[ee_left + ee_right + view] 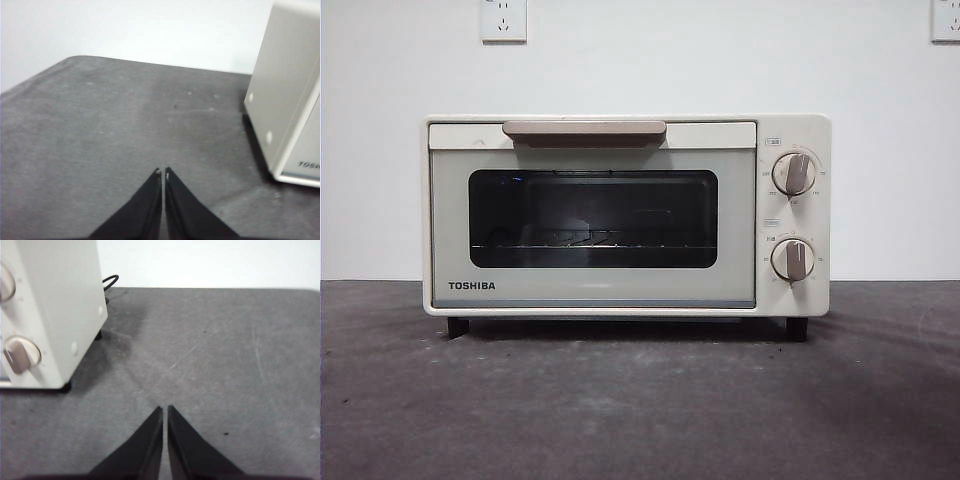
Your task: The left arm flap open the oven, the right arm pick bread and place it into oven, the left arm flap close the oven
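Surface (640, 410): dark grey mat running wide across the front view, carrying the oven and nothing else I can pick out in front of it.
Oven (626, 215): there it sits, cream-white, square to the front camera on its black feet, centre of the surface against the white wall.
Door (592, 222): shut flush, dark glass, a wire rack just visible behind it; so by my read the task is at its very start.
Handle (584, 130): beige-brown bar along the door's top edge, long axis level and parallel to the oven's front. That's the piece to pull to open the flap.
Knobs (793, 173): two grey-brown dials stacked on the panel beside the door.
Bread: not in any view, so I can't say where it lies.
Left hand (163, 172): tips pressed almost together with only a hairline gap, gripping nothing, low over bare mat. The oven's side wall and door corner stand near it, off to one side in the left wrist view.
Right hand (165, 410): same story, tips all but meeting, nothing between them, over open mat at the oven's knob side, with a black cable curling behind the oven.
Key relation: the handle sits high on the front face, above and inward of the left hand, which waits at the side away from the knobs. I'd say that hand needs to rise and swing round to the front.
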Tool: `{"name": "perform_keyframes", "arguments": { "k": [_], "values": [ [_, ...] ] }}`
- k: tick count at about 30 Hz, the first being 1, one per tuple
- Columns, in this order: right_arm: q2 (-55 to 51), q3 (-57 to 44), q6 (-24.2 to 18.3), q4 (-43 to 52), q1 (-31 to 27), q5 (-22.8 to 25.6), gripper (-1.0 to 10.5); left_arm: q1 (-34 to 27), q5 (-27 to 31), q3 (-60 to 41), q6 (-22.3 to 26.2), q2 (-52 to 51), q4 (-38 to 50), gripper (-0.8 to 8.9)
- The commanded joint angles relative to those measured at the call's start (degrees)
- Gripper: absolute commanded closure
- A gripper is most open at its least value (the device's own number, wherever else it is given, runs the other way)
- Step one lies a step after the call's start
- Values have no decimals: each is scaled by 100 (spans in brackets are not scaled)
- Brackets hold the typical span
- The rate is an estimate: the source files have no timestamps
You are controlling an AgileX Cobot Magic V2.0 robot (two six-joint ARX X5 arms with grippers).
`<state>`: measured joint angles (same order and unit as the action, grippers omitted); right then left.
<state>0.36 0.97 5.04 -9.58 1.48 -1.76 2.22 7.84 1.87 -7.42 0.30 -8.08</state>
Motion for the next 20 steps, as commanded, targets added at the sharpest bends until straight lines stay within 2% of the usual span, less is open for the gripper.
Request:
{"name": "perform_keyframes", "arguments": {
  "k": [1,2,5,11,14,20],
  "values": [
    [-15,13,942,9,0,-229,934,9,-382,-66,-328,7,0,797],
    [-15,83,1185,-2,2,-295,935,33,-457,-2,-444,46,-7,796],
    [-11,350,1515,-28,28,-284,935,92,-509,278,-780,168,4,796],
    [127,1255,1821,-391,28,-286,935,175,-533,1261,-1161,763,-2,796],
    [398,1851,1845,-748,28,-444,935,188,-1012,1917,-1344,1290,-111,796],
    [1163,3082,1650,-1401,28,-1064,935,232,-1836,3532,-1193,2452,-1152,796]
  ]
}}
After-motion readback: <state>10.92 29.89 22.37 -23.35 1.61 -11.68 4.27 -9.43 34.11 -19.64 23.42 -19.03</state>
